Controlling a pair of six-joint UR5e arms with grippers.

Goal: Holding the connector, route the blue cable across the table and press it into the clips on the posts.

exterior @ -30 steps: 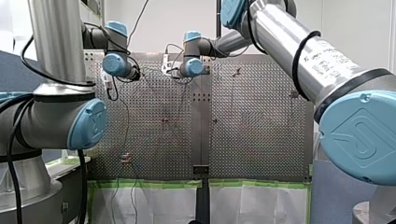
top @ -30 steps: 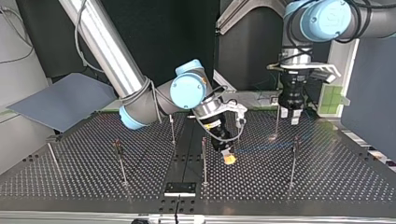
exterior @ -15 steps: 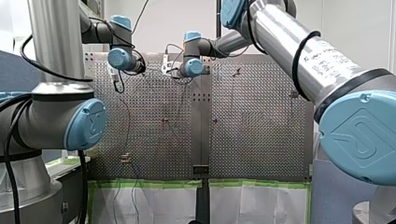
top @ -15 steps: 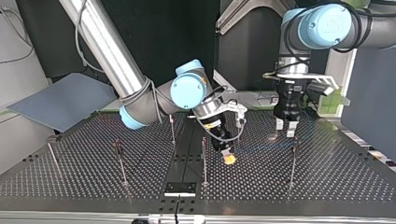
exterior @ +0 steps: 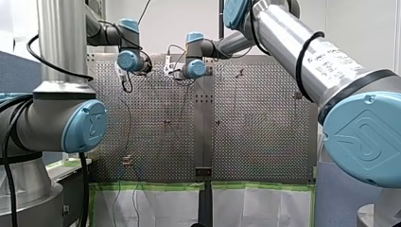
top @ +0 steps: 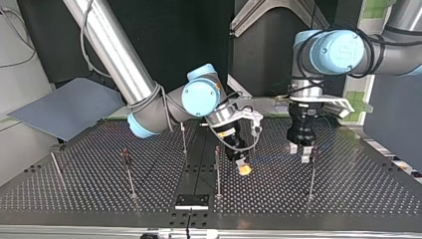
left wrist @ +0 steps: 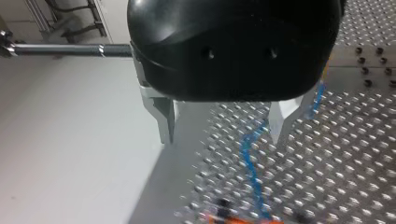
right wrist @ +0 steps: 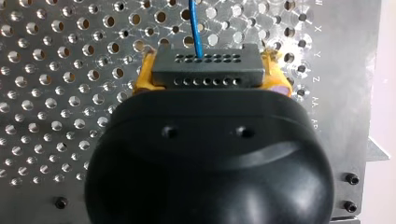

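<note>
The connector [right wrist: 205, 65], a small dark rigid block with rows of holes, is clamped between the yellow pads [right wrist: 142, 79] of my right gripper [top: 242, 167], low over the perforated table [top: 373, 189] near the middle of the top view. From it the blue cable [right wrist: 196, 23] is led away over the plate towards my left gripper [left wrist: 223, 128]. That gripper's metal fingers [left wrist: 164, 119] are spread wide and empty, with the cable lying on the plate ahead of them (not touched, as far as can be seen). The cable is judged thin, light and limp. It is likely to sag or kink unless kept lightly taut, so the rigid connector is the sound place for it to be held, and the wire itself is best pinched just beside a clip when pressed in. One connector, one cable and two grippers are counted. Five thin posts [top: 217, 169] can be made out in the top view (others may be hidden by the arms), and their clips are too small to be counted.
</note>
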